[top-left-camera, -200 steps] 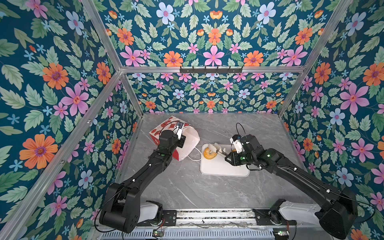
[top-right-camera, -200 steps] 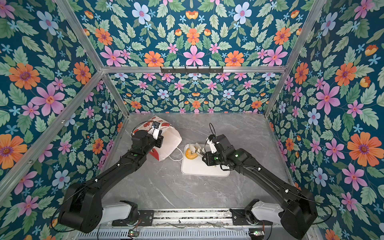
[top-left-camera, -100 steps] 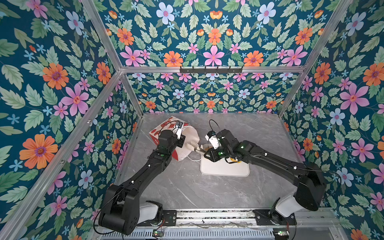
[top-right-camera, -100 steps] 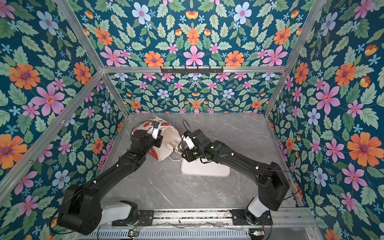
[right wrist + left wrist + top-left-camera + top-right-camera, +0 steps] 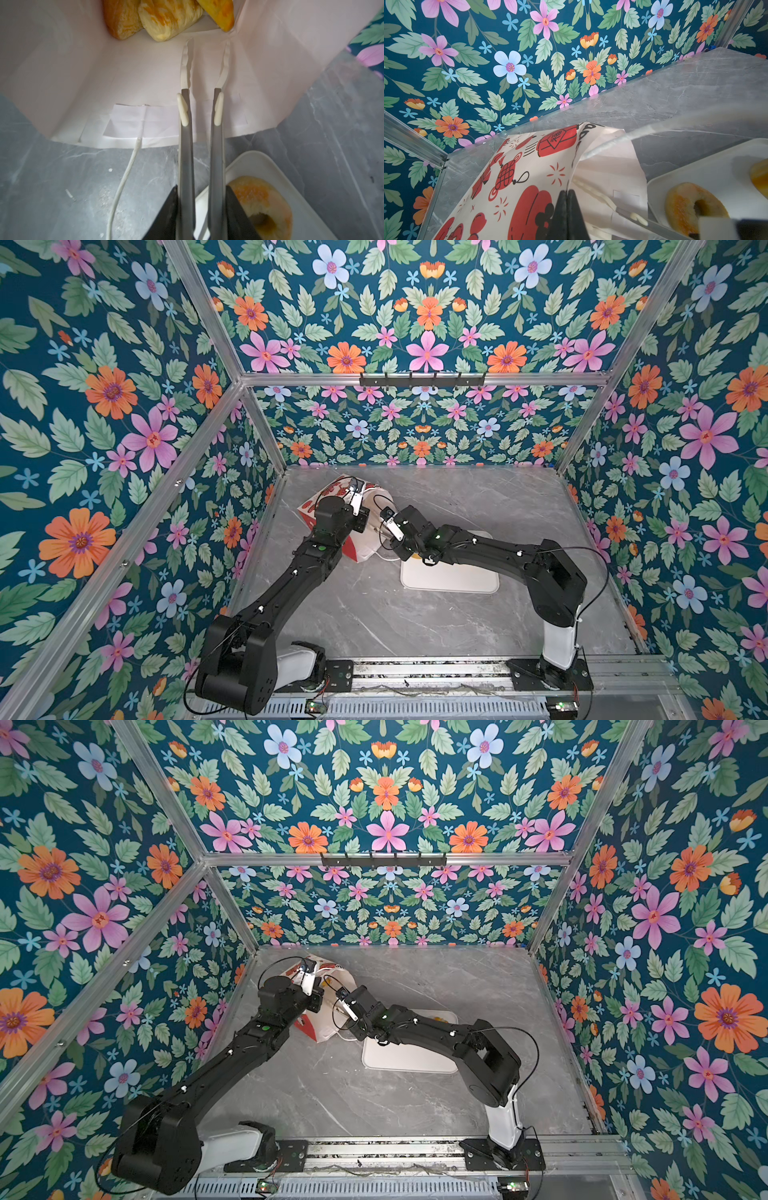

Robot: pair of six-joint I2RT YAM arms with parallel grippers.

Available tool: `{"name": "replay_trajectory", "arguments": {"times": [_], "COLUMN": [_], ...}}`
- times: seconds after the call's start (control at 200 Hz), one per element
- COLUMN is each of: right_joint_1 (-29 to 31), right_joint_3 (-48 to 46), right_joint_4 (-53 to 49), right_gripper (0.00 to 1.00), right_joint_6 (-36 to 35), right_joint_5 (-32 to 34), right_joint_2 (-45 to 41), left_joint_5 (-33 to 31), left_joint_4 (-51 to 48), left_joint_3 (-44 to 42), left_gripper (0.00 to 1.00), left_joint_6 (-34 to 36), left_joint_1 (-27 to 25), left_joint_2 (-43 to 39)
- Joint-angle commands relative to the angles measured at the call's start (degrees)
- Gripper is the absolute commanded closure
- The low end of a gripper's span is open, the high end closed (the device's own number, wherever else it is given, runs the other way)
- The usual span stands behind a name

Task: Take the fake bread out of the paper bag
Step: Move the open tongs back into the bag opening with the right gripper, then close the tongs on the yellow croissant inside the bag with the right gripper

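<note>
The paper bag [image 5: 332, 494] [image 5: 322, 1029] lies on its side at the back left, mouth toward the tray. My left gripper [image 5: 568, 192] [image 5: 361, 519] is shut on the bag's upper rim [image 5: 577, 166] and holds the mouth up. My right gripper [image 5: 202, 189] [image 5: 392, 537] is shut on metal tongs [image 5: 186, 145] with white tips. The tips [image 5: 185, 62] stand apart inside the bag with nothing between them. Three pieces of fake bread [image 5: 168, 18] lie deep in the bag just beyond them. A ring doughnut [image 5: 259, 205] [image 5: 685, 205] rests on the white tray [image 5: 449, 578] [image 5: 291, 182].
A second yellow pastry [image 5: 760, 178] shows at the tray's edge [image 5: 716, 172]. The bag's white cord handle [image 5: 124, 176] trails over the grey marble table [image 5: 374, 614]. Flowered walls close in the left, back and right sides.
My right arm has swung left from over the tray to the bag's mouth, and the tongs now reach inside. The doughnut stays on the tray. The left gripper has not moved.
</note>
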Motion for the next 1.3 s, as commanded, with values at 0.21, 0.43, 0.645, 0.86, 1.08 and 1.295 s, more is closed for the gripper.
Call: {"name": "replay_trajectory", "arguments": {"times": [0.21, 0.43, 0.645, 0.86, 1.08, 1.295], "right_joint_1": [1.0, 1.0, 1.0, 1.0, 1.0, 1.0], "right_joint_3": [1.9, 4.0, 7.1, 10.4, 12.5, 7.1], "right_joint_4": [11.9, 13.3, 13.1, 13.1, 13.6, 18.2], "right_gripper": [0.67, 0.66, 0.66, 0.66, 0.66, 0.67], "right_joint_6": [-12.0, -17.0, -22.0, -24.5, -25.0, -23.7], "right_joint_5": [7.2, 7.6, 8.8, 9.7, 9.8, 9.6], "right_joint_2": [3.9, 6.5, 9.6, 12.2, 14.3, 11.5], "left_joint_5": [1.4, 2.2, 3.0, 3.5, 3.7, 2.9], "left_joint_4": [-2.5, -4.0, -4.8, -4.9, -5.0, -5.1], "left_joint_3": [2.4, 3.5, 4.1, 4.2, 4.2, 4.1], "left_gripper": [1.0, 1.0, 1.0, 1.0, 1.0, 1.0], "left_joint_6": [0.0, 0.2, 0.6, 0.8, 0.9, 1.0], "left_joint_1": [0.0, 0.0, 0.0, 0.0, 0.0, 0.0], "left_joint_2": [0.5, 0.7, 1.2, 1.3, 1.1, 0.9]}}
